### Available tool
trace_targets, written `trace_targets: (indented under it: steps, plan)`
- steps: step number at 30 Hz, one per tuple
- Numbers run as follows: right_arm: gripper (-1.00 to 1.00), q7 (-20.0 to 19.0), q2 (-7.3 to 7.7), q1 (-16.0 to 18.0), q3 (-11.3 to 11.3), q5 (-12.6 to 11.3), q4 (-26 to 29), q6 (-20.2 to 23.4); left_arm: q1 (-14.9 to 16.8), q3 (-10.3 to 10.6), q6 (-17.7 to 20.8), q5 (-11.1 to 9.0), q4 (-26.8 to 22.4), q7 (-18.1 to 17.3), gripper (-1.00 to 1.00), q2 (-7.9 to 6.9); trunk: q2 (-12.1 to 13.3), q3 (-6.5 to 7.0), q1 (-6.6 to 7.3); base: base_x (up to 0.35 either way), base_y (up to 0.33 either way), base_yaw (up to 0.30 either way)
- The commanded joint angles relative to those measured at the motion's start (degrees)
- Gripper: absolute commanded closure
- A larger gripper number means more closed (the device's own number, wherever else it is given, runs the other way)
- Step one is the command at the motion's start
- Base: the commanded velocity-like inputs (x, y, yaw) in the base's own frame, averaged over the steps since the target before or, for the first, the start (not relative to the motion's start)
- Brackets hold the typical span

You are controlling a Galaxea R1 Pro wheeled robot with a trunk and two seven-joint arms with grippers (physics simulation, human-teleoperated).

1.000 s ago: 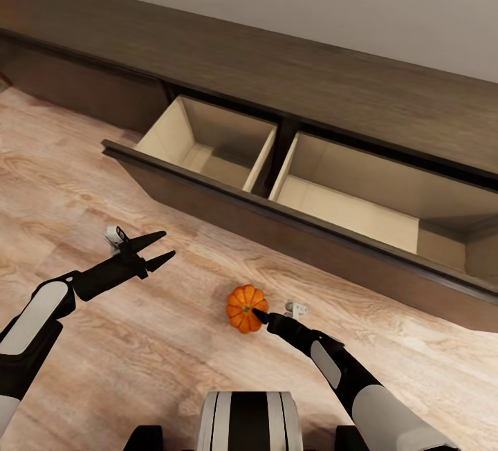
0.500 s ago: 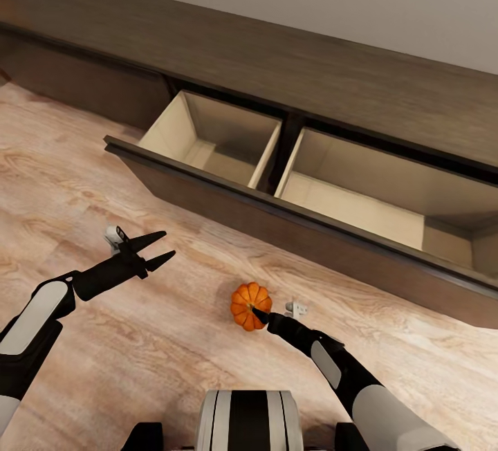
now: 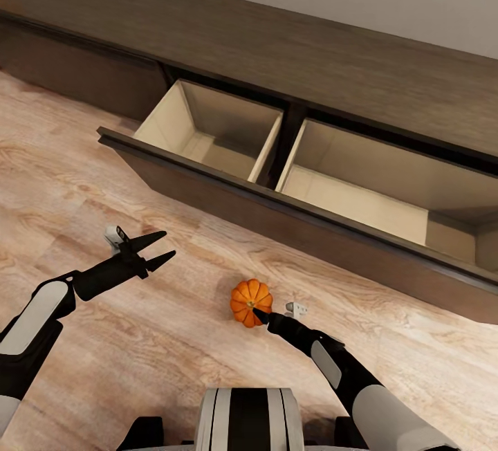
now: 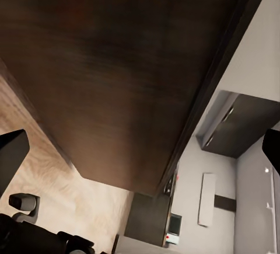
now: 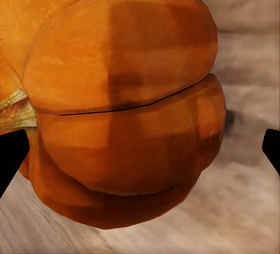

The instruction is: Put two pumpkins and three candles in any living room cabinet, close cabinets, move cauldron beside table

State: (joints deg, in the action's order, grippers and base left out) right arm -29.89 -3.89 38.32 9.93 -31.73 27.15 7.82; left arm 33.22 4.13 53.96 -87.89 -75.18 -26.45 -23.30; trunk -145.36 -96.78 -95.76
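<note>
On the wooden floor (image 3: 83, 181) in front of the cabinet (image 3: 277, 57), the pumpkin (image 3: 250, 302) sits against the tip of my right gripper (image 3: 260, 315), well short of the pulled-out drawer (image 3: 277, 181). Compared with a second ago, the whole head view has shifted while only the arms keep their places relative to me, so I read this as camera or base motion, not a move of the things; the drawer's two tan compartments stay open and, as far as they show, unfilled. In the right wrist view the pumpkin (image 5: 122, 119) lies between the two dark fingertips (image 5: 10, 155), which stand wide apart at the picture's edges (not yet clamped, by my judgement). My left gripper (image 3: 160, 247) hangs over bare floor, fingers spread, holding nothing. The grasp and lift into the drawer remain to be done.
</note>
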Motion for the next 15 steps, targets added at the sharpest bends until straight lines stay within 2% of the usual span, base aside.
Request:
trace_targets:
  steps: [1, 10, 15]
  plan:
    - [-1.00, -0.1, 0.01, 0.0, 0.0, 0.0, 0.0, 0.0, 0.0, 0.0, 0.0, 0.0, 0.0, 0.0, -1.00, -0.01, 0.0, 0.00, 0.00, 0.000, 0.000, 0.000]
    - [-1.00, 0.5, -0.11, 0.0, 0.0, 0.1, -0.1, -0.1, 0.0, 0.0, 0.0, 0.0, 0.0, 0.0, -1.00, 0.00, 0.0, 0.00, 0.00, 0.000, 0.000, 0.000]
    - [-1.00, 4.4, -0.15, 0.0, -0.1, 1.1, 0.0, 0.0, 0.0, 0.0, 0.0, 0.0, 0.0, 0.0, -1.00, -0.05, 0.0, 0.00, 0.00, 0.000, 0.000, 0.000]
